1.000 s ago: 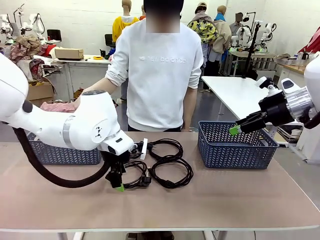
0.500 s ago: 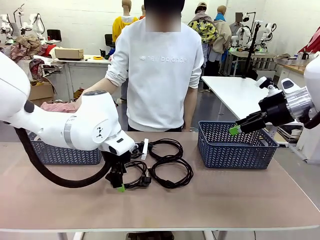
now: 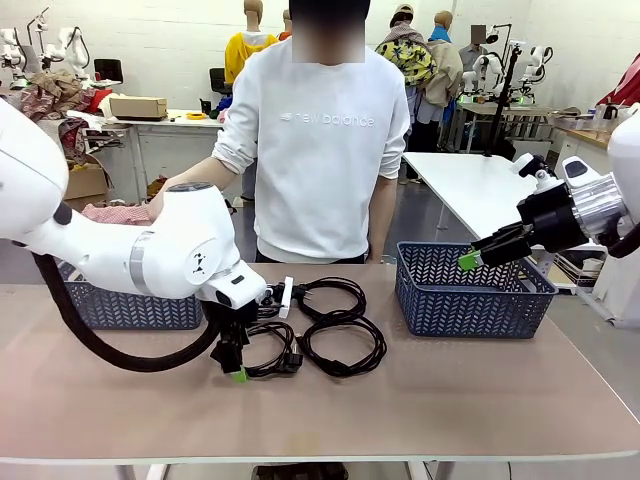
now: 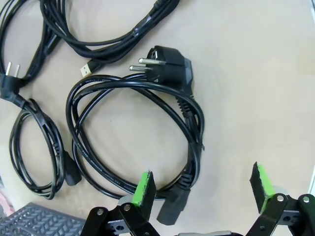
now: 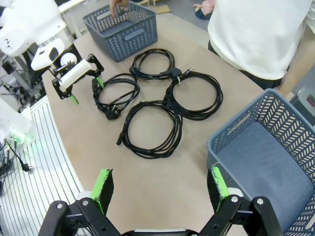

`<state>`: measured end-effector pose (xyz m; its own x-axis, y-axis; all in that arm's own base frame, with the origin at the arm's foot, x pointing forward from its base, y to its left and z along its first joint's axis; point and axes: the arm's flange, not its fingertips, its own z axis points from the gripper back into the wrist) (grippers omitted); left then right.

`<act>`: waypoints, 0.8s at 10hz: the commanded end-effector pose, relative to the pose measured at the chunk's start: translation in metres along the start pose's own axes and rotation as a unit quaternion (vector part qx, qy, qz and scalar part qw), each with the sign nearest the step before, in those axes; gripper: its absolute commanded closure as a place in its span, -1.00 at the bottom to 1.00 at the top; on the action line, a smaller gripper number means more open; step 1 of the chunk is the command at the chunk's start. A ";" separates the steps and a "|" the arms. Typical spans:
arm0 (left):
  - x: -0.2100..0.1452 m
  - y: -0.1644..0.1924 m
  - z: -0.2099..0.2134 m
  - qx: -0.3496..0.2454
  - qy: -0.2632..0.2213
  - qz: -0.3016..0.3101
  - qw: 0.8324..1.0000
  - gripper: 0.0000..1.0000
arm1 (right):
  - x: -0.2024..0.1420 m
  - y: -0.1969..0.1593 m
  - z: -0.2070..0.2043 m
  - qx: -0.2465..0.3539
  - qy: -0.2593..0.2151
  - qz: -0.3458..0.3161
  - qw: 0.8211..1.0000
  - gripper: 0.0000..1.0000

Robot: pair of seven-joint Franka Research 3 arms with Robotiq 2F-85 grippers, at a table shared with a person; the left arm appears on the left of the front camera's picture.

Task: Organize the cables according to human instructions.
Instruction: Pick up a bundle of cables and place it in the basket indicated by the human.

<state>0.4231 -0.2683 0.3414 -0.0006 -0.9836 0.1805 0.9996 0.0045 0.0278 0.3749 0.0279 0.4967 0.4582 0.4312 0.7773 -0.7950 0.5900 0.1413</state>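
Several black looped cables lie mid-table: one at the back (image 3: 330,293), one in front of it (image 3: 342,346), one nearer my left arm (image 3: 272,355). My left gripper (image 3: 237,362) points down at that last cable (image 4: 138,142), open. In the left wrist view its left pad (image 4: 143,187) sits over the loop's near strand, and the right pad (image 4: 261,181) is over bare table. The cable's plug (image 4: 167,69) lies at the far side. My right gripper (image 3: 470,260) hangs open and empty above the right basket (image 3: 470,300), its fingers (image 5: 103,189) spread wide.
A second grey basket (image 3: 130,308) stands at the left, behind my left arm. The person's hand (image 5: 118,7) is at the far rim of this basket (image 5: 123,27). The person stands at the far edge. A smaller cable bundle (image 4: 39,152) lies beside the targeted loop.
The left arm has edged very slightly to the left. The right arm and the cables have not moved.
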 end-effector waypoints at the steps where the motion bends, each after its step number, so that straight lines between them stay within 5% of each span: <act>1: 0.005 0.011 -0.005 -0.004 0.018 -0.012 1.000 -1.00 | 0.001 -0.003 -0.002 0.006 -0.014 0.010 1.000 -1.00; 8: 0.017 0.010 -0.028 -0.012 0.038 -0.021 0.999 -1.00 | 0.001 -0.003 -0.002 0.006 -0.014 0.010 1.000 -1.00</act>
<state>0.4310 -0.2872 0.3172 -0.0472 -0.9907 0.1279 0.9989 -0.0470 0.0049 0.3750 0.0277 0.4967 0.4581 0.4309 0.7775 -0.7949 0.5901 0.1414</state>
